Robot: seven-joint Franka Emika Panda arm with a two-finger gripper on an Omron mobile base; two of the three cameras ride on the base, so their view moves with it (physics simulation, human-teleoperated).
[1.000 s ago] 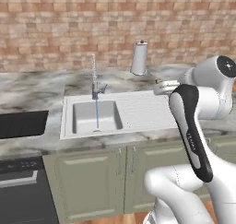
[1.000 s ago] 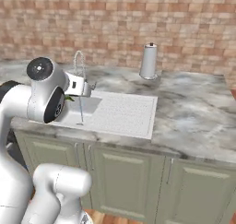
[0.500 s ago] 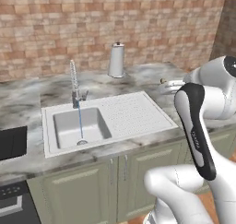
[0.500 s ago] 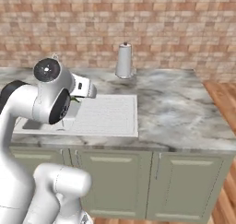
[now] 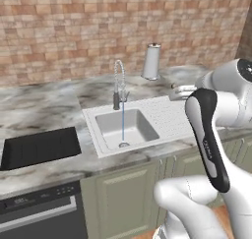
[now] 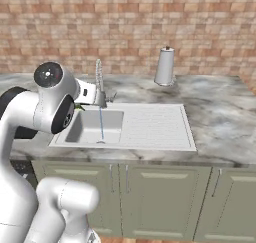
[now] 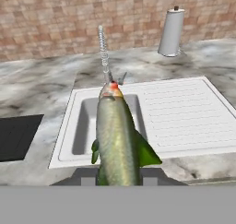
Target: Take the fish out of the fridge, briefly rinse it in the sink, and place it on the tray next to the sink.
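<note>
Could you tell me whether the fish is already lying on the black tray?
No, the fish is held in the gripper in front of the sink, while the tray lies bare to the sink's left.

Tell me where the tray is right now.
The tray lies flat on the marble counter just left of the sink in the left base view; in the hand view it sits at the left edge.

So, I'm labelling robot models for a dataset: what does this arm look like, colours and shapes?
The arm is built of glossy white, rounded segments. A long black inlay with small lettering runs along one link, and a round dark joint cap with a pale centre sits at another joint. No loose cables show. The end effector's tips are dark.
</note>
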